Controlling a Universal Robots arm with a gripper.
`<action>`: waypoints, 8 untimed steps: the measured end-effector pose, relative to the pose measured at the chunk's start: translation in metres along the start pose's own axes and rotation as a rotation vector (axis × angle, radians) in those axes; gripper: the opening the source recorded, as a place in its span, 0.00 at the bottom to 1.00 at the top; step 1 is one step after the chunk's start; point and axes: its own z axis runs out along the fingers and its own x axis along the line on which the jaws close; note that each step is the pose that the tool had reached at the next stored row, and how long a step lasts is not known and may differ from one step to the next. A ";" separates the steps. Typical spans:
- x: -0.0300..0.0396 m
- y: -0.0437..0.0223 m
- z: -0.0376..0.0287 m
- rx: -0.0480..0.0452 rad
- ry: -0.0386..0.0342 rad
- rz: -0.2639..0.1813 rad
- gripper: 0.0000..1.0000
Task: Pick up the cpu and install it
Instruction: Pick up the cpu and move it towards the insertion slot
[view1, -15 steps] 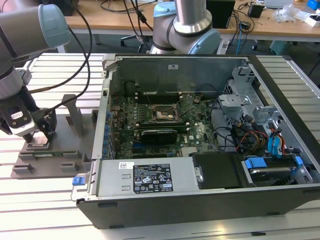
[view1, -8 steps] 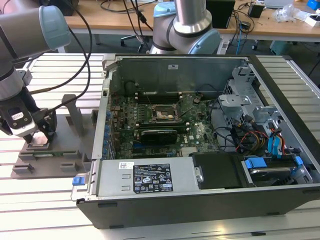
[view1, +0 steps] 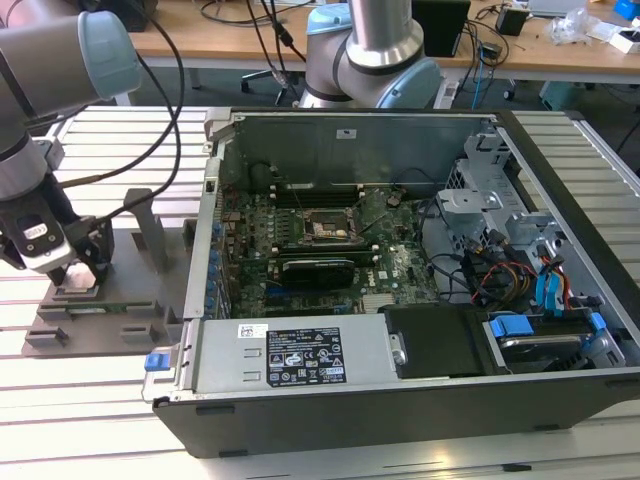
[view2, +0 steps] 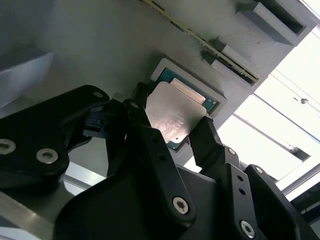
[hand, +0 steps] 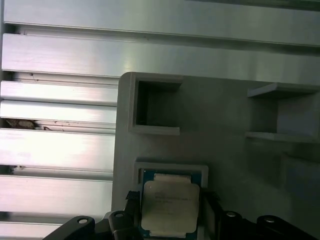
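Note:
The cpu (view2: 176, 111), a small silvery square chip with a thin green-blue rim, lies over its shallow recess in the grey fixture plate (view2: 100, 45). My gripper (view2: 170, 116) straddles it, one black finger (view2: 136, 107) against each of two opposite sides. In the first wrist view the cpu (hand: 170, 202) sits between the same fingertips (hand: 212, 202) near the plate's (hand: 225, 115) edge. In the exterior view my gripper (view1: 78, 272) is low over the plate (view1: 120, 320), at the exterior view's left. The dark socket frame (view1: 325, 230) lies on the motherboard inside the open computer case (view1: 290, 355).
A long black card (view1: 318, 268) lies just in front of the socket. Drive cages and cable bundles (view1: 510, 270) fill the case's right side. Upright posts (view1: 150, 230) rise from the fixture plate beside my gripper. A second arm's base (view1: 370, 50) stands behind the case.

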 end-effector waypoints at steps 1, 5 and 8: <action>0.0000 0.0000 0.0008 -0.0001 -0.0001 0.000 0.61; 0.0003 0.0001 0.0027 0.0000 0.0001 0.000 0.61; 0.0020 0.0003 0.0029 0.0000 -0.0001 0.000 0.61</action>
